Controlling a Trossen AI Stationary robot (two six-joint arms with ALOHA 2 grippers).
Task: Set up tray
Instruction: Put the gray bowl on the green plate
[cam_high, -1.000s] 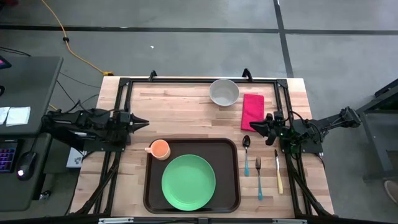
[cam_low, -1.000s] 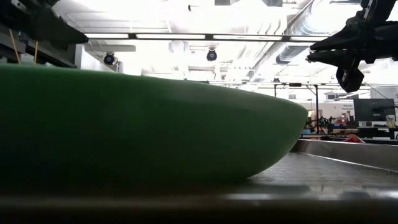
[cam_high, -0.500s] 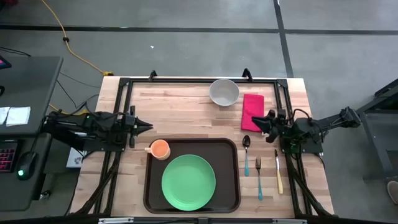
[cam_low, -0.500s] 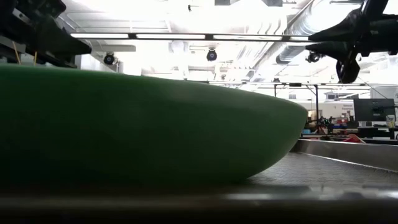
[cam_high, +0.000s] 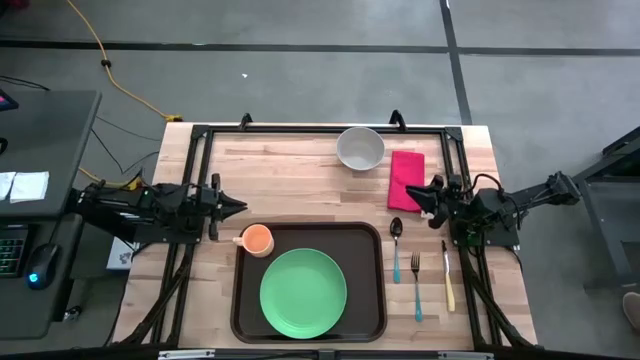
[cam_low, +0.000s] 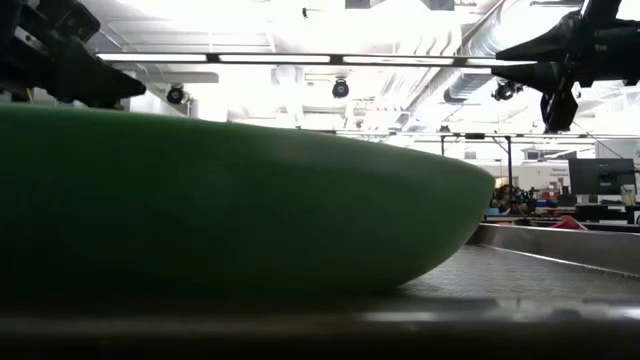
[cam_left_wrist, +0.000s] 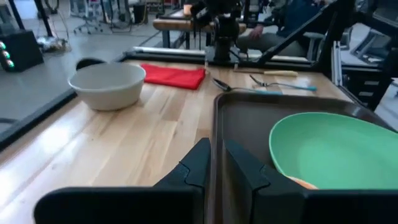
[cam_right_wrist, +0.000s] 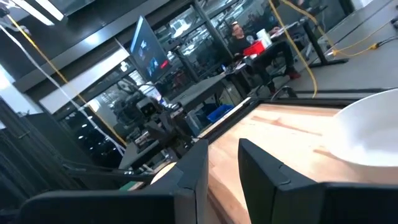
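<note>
Step in hand: approach phase; nothing is gripped by either arm.

Tray (cam_high: 372, 240): flat on the bench (cam_high: 290, 170), near-edge centre. A green plate (cam_high: 303, 291) lies inside it. An orange cup (cam_high: 257, 239) sits at the tray's far-left corner, approx. on the rim; whether it stands in or just outside cannot be told from the high view.

Left claw (cam_high: 235, 206): held above the bench, just beside the cup and the tray's far-left corner, pointing inward. In the left wrist view the fingers (cam_left_wrist: 198, 163) are nearly together, a slim gap only, with nothing between.

Right claw (cam_high: 413, 197): positioned over the near end of the red napkin (cam_high: 405, 176), close to the spoon (cam_high: 396, 240) bowl. In the right wrist view a narrow gap is seen between its fingers (cam_right_wrist: 194, 163); no item is clamped.

Items outside the tray: white bowl (cam_high: 360, 148) at the far side, napkin beside it; spoon, fork (cam_high: 416, 285) and knife (cam_high: 447, 275) laid in a row to the right of the tray.

Est. progress: early, since only the plate is definitely loaded.

Next move, judged: an outside item must be picked and transferred. For the right arm, the claw would need to be opened wider, lowered onto the napkin or spoon, and closed. Flat cutlery calls for a low, precise pinch against the wood. For the left arm, the cup is nearest; the fingers must be spread before descent, and rim contact with the tray avoided.
</note>
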